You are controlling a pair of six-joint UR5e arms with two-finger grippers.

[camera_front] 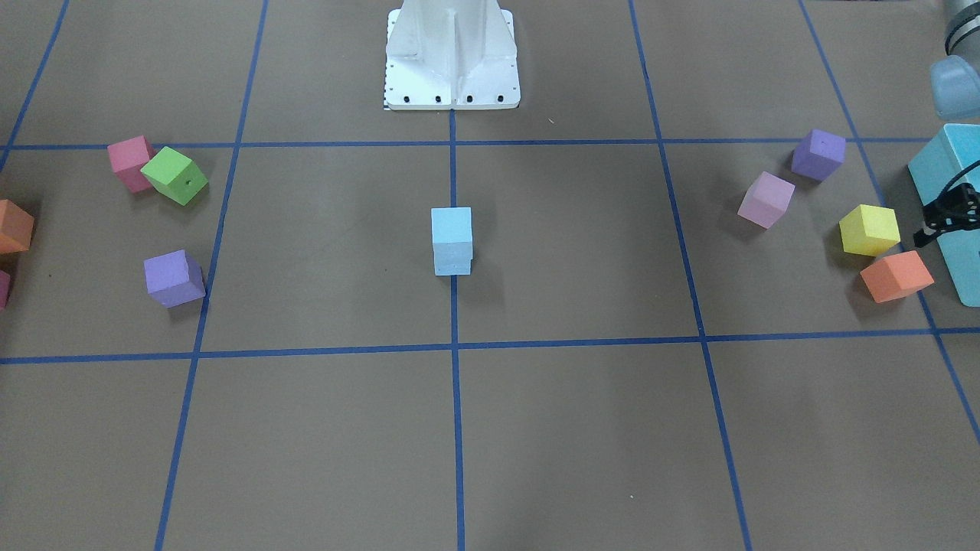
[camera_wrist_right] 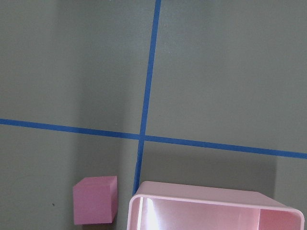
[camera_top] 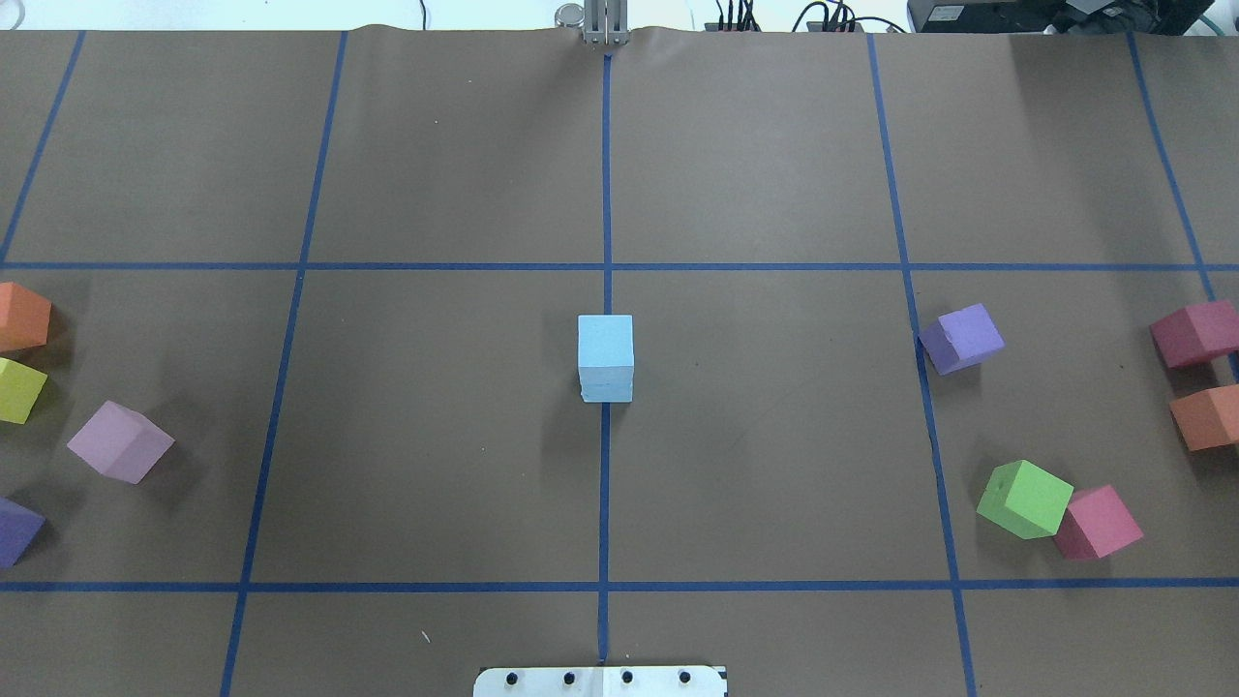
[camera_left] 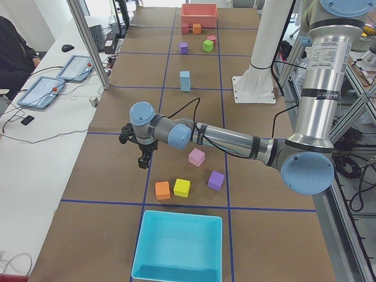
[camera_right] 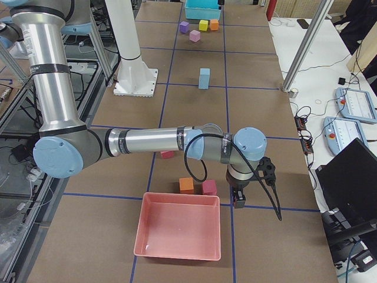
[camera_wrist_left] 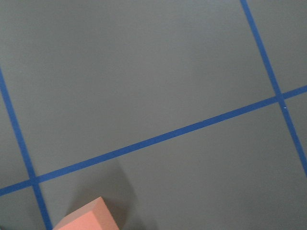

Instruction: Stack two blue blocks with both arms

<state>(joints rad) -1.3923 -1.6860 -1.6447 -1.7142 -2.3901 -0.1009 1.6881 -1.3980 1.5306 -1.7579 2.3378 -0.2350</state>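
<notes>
Blue blocks (camera_front: pixel 452 241) stacked one on the other, on the centre tape line (camera_front: pixel 456 428), well apart from both arms. Left gripper (camera_left: pixel 143 155) hangs near orange cube (camera_left: pixel 163 189), right gripper (camera_right: pixel 238 199) beside pink bin (camera_right: pixel 177 231). Finger opening on both: can't tell.

The pale-blue foam cubes (camera_top: pixel 605 348) look matt, kinda grainy; the brown paper table cover (camera_top: pixel 436 436) is matt too, and my grey metal left arm (camera_left: pixel 229 138) shines.

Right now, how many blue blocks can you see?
2. The bottom blue block stands in the middle of the table, and the top blue block sits right on it. I see no others anywhere.
</notes>
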